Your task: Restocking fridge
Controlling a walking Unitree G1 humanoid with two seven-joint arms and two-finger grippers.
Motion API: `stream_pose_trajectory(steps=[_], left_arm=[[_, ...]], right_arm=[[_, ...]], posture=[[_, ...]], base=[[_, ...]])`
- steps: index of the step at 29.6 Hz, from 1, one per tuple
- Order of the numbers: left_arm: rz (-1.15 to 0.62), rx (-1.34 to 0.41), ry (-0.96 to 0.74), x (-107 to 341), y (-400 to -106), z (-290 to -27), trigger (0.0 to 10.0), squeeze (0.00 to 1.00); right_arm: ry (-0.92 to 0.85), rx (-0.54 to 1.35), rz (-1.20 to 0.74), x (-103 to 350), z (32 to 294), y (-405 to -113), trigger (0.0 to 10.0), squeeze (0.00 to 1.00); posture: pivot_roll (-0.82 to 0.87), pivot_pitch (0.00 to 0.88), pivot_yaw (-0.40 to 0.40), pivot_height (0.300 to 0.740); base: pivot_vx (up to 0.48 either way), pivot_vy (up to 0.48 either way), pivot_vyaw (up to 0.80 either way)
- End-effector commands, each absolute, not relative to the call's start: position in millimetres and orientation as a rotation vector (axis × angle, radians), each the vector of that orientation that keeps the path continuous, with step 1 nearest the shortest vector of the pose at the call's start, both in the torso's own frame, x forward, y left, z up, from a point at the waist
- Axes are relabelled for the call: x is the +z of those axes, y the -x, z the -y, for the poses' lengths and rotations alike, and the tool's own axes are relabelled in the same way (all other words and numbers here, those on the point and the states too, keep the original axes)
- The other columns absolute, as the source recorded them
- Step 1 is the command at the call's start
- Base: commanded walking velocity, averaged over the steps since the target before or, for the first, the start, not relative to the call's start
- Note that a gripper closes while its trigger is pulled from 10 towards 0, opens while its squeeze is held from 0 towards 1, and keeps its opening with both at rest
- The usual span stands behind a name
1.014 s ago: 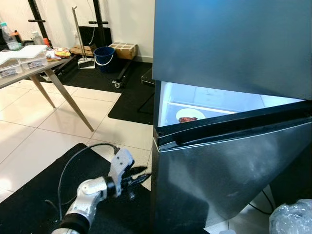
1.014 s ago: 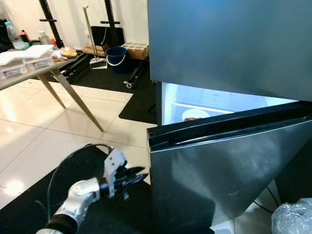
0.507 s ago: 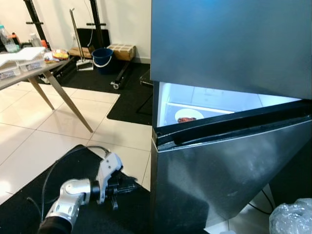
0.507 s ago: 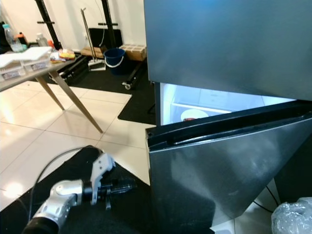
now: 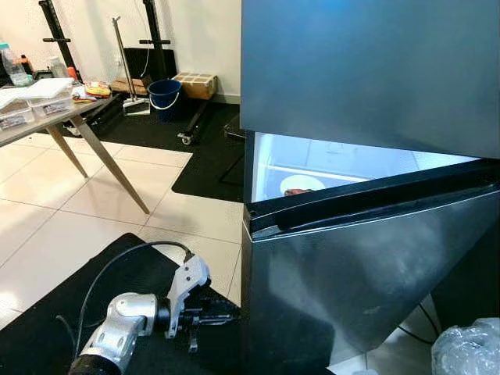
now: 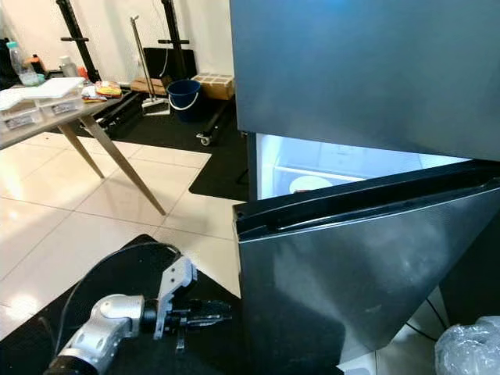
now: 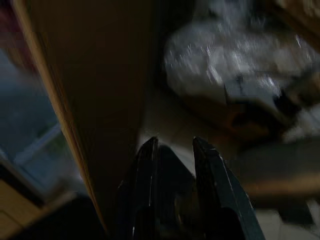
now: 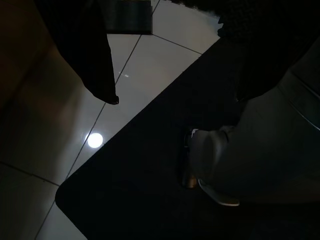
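Left end effector (image 5: 226, 318) is hovering low beside the edge of the fridge door (image 5: 367, 273), fingers (image 7: 150, 165) nearly closed and holding nothing. The right end effector's state cannot be told. The door is standing partly open; a plate (image 5: 301, 185) is sitting on the lit shelf inside. Judgement: hook the door edge squarely and swing it wide. Beyond, the tabletop (image 5: 47, 117) is carrying containers.
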State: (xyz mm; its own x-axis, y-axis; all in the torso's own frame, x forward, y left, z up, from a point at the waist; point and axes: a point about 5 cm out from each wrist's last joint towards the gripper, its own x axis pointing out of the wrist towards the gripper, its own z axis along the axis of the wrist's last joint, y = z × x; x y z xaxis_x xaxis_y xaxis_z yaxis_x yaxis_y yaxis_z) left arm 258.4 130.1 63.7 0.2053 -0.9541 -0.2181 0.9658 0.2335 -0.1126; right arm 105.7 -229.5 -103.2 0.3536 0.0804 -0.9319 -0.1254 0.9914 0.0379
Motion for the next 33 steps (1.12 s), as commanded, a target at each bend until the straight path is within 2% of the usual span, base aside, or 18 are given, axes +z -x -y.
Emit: stream_pose_trajectory(steps=[1,14,20,24,28,33], left_arm=[[-0.195,-1.319,-0.032,76.0,-266.1,-125.4,10.0,0.0],[-0.122,-1.367,0.017,91.3,-272.4,-108.1,10.0,0.0],[-0.134,-1.368,0.027,92.0,-273.8,-108.9,10.0,0.0],[-0.205,-1.429,0.013,85.3,-264.4,-111.8,10.0,0.0],[-0.368,-1.543,-0.029,73.9,-244.7,-126.7,10.0,0.0],[-0.45,-1.615,-0.026,73.6,-232.5,-136.6,10.0,0.0]], right_arm=[[0.028,0.12,-1.195,-102.9,229.7,-106.3,10.0,0.0],[0.023,0.116,-1.195,-103.3,229.8,-104.5,10.0,0.0],[0.023,0.116,-1.197,-103.5,229.8,-103.6,10.0,0.0],[0.021,0.117,-1.198,-103.6,229.4,-103.5,10.0,0.0],[0.019,0.119,-1.199,-103.9,228.8,-103.1,10.0,0.0],[0.018,0.122,-1.201,-104.0,228.4,-102.8,10.0,0.0]], posture=[[-0.08,0.0,0.01,0.74],[-0.09,0.0,0.014,0.74],[-0.09,0.0,0.014,0.74],[-0.09,0.0,0.015,0.74],[-0.09,0.0,0.016,0.74],[-0.09,0.0,0.015,0.74]], base=[[0.0,0.0,0.0],[0.0,0.0,0.0],[0.0,0.0,0.0],[0.0,0.0,0.0],[0.0,0.0,0.0],[0.0,0.0,0.0]])
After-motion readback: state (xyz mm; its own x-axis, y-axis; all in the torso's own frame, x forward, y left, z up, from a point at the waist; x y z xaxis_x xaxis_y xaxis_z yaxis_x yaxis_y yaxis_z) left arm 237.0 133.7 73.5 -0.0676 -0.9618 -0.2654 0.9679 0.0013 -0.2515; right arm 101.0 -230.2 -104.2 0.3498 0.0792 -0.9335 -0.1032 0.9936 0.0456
